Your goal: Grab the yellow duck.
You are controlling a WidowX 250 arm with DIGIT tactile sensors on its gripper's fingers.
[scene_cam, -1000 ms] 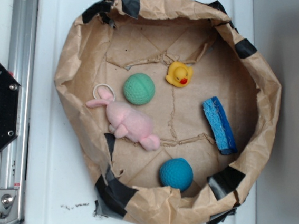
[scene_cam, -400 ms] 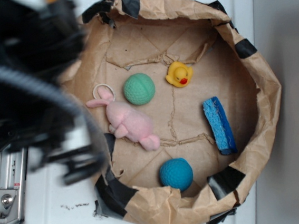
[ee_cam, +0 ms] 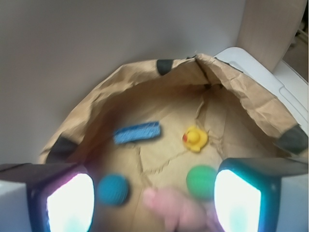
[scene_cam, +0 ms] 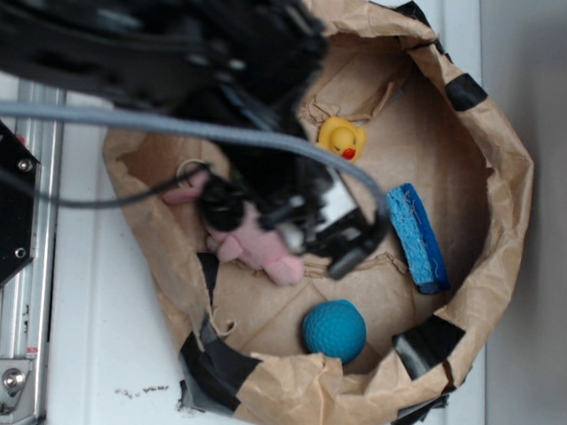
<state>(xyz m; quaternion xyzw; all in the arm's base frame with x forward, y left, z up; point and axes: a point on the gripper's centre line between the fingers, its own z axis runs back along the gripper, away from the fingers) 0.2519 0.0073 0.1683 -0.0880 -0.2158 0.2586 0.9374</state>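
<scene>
A glossy yellow duck and a porous blue sponge are held in a crinkled, matt brown paper basin.

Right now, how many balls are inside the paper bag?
2. The teal ball lies near the bag's taped edge, apart from the sponge. The green ball lies beside the bunny; the arm hides it in the exterior view.

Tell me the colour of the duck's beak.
Orange-red, on the yellow duck; it shows best in the exterior view and is blurrier in the wrist view.
</scene>
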